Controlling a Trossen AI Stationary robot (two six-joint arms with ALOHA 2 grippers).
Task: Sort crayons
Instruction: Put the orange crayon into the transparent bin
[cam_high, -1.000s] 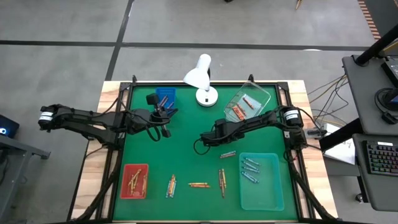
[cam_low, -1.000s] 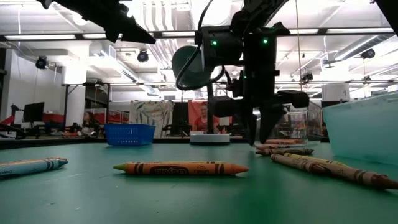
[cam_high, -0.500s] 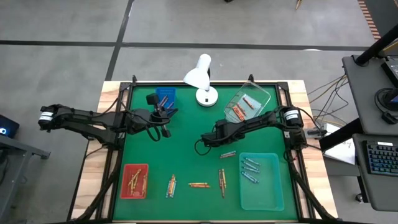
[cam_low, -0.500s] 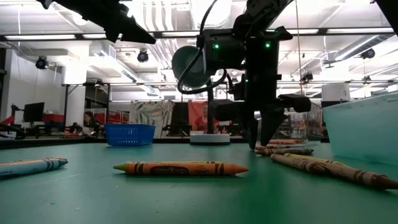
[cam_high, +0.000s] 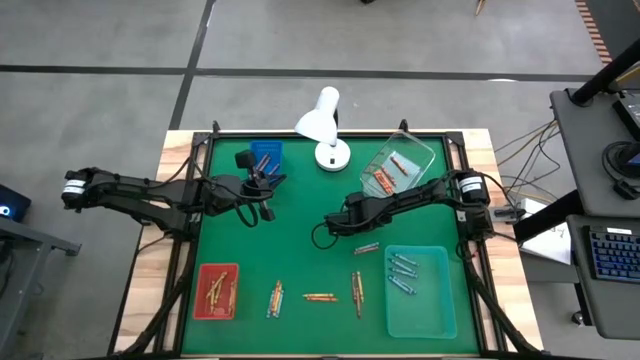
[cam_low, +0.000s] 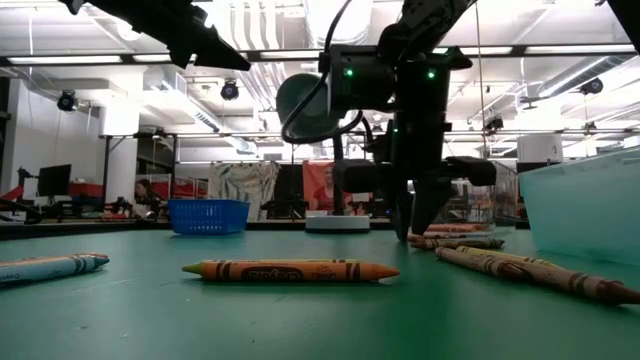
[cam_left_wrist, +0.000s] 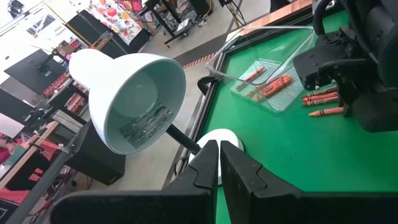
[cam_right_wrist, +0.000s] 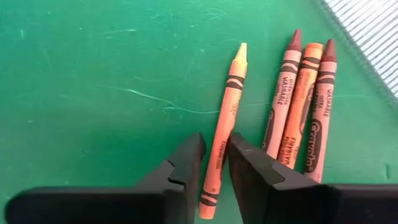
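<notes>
Right wrist view: my right gripper (cam_right_wrist: 214, 163) is down at the mat (cam_right_wrist: 93, 93) with the jaws narrowed around one orange crayon (cam_right_wrist: 224, 134). Fingers (cam_right_wrist: 180, 171) sit either side of its lower half, close to the paper wrap; I can't tell if they're pinching yet. Three more crayons (cam_right_wrist: 305, 106), brownish and orange, lie just beside it, side by side and touching each other.

Handling, my read: light, stiff wax stick, round, so it'll roll if nudged and can pivot in a two-point pinch. The paper wrap gives better friction than the bare tip. It snaps if squeezed hard or levered against the mat. I'd take it nearer mid-length on the wrap, square across, modest force. The neighbours are close enough that the outer finger could drag one along.

High view: right gripper (cam_high: 335, 224) is mid-table, above the loose crayon (cam_high: 366, 248) near the clear tray. More crayons lie along the near edge, some in the red tray (cam_high: 216, 291), some in the clear tray (cam_high: 398, 165) by the lamp (cam_high: 323, 120). Left gripper (cam_left_wrist: 219, 163) is parked near the blue basket (cam_high: 265, 155), jaws closed on nothing.
</notes>
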